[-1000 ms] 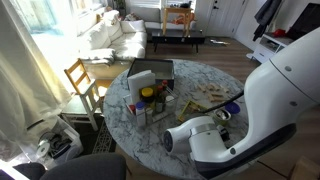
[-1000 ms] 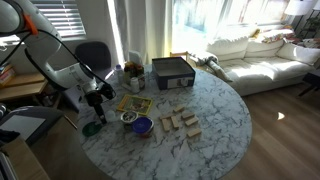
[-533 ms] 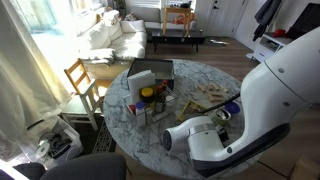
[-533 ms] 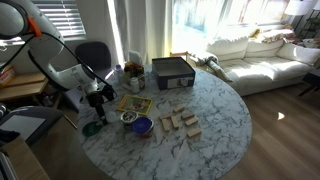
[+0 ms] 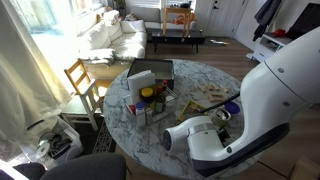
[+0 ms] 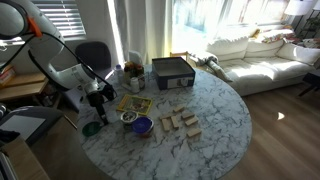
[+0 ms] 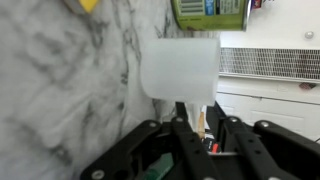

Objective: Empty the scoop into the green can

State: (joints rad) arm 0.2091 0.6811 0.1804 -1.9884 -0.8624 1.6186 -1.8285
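- Currently the gripper (image 7: 200, 122) is open around the scoop's handle. In the wrist view the jaws are sitting parted around its handle, and the white cup is sticking out ahead of them.
- In that view the scoop is showing over bare marble of the table (image 7: 60, 80). No can rim is showing under it, so I'm judging the pour as not yet started.
- The cup is blurring out, so I can't tell whether it's carrying anything or whether it's tipping.
- Target: the green can (image 6: 90, 128) is sitting on the arm's side of the purple bowl (image 6: 143, 126), right beside it.
- A flat green lid is sitting apart from the two, near the table rim.
- In the same exterior view the gripper is hovering farther from the purple bowl than the green can is, and about as high in the picture. Depth isn't reading well, so I can't tell if it's over the can.
- Done, as I'm reading it: the gripper is at the scoop's handle.
- Left: gripping the scoop, lining the cup up over the green can, then tipping it out.
- Watch item: the purple bowl is looking about the same width as the can, so aiming needs care.
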